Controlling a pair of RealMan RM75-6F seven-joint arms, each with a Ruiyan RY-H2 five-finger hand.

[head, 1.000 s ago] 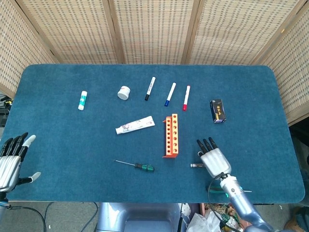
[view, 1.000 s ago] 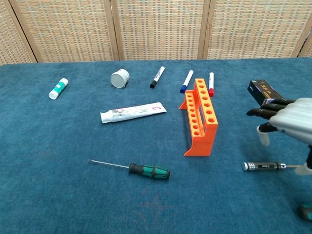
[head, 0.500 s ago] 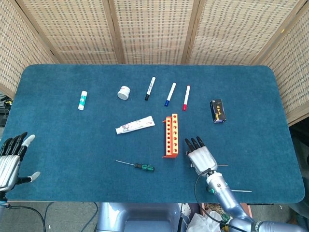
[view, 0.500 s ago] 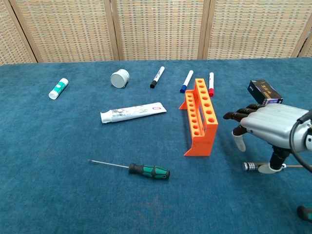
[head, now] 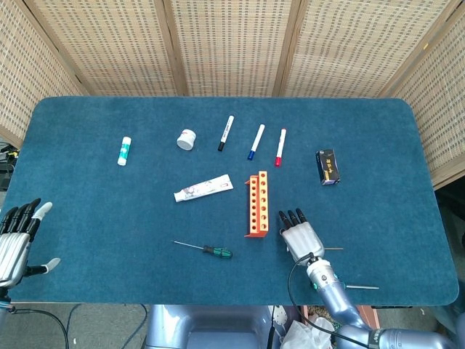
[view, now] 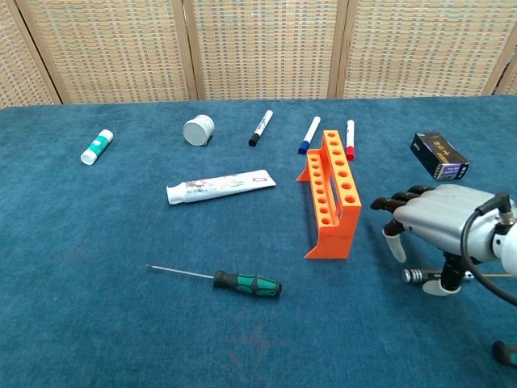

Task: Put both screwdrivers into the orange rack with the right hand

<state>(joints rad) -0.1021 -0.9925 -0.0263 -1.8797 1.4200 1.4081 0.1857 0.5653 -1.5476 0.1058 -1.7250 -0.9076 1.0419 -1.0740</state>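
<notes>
The orange rack (head: 256,204) (view: 333,196) stands upright mid-table, its holes empty. A green-handled screwdriver (head: 207,250) (view: 242,282) lies flat to its front left. A second, dark-handled screwdriver (view: 418,276) lies right of the rack; only its thin shaft (head: 333,249) shows in the head view. My right hand (head: 300,234) (view: 440,226) hovers over that screwdriver with fingers extended toward the rack and the thumb down beside the handle, holding nothing. At the table's front left edge my left hand (head: 16,243) is open with its fingers spread, away from everything.
Left of the rack lies a white tube (head: 203,188), and behind the rack lie three markers (head: 256,142), a white round jar (head: 186,139), a glue stick (head: 124,150) and a black box (head: 328,166). Another green-handled screwdriver lies near the front edge.
My right hand has moved left toward the rack and come down over the dark-handled screwdriver, now covering most of it. The left hand and the green-handled screwdriver have not moved.
</notes>
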